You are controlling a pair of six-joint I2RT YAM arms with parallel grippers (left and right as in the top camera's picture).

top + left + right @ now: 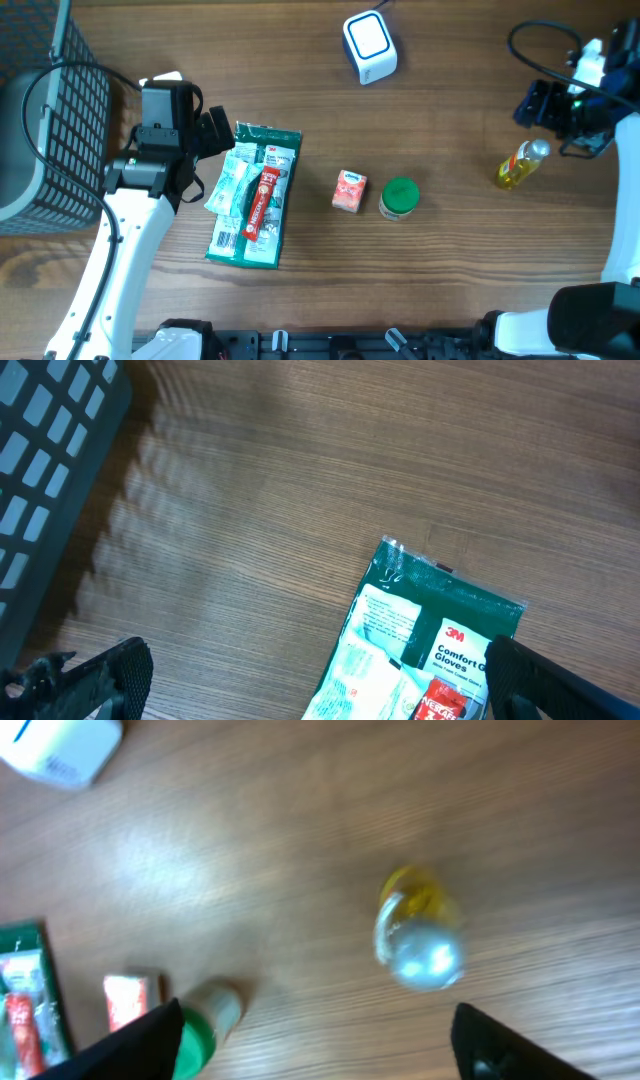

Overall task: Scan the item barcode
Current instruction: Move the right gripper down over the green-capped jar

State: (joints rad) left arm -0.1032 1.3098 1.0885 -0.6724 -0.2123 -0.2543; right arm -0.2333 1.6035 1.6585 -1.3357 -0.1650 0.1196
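Observation:
The white and blue barcode scanner (369, 45) stands at the back of the table, and shows top left in the right wrist view (62, 748). A yellow bottle with a silver cap (522, 165) stands on the wood at the right, blurred in the right wrist view (418, 930). My right gripper (541, 104) hovers just behind it, open and empty (320, 1045). My left gripper (216, 134) is open wide (320, 678) over the top edge of a green glove pack (440, 635), holding nothing.
On the glove pack (256, 195) lies a red sachet (261, 200). A small pink carton (349, 190) and a green-capped jar (399, 198) sit mid-table. A dark wire basket (50, 130) stands at the left edge, close behind the left arm.

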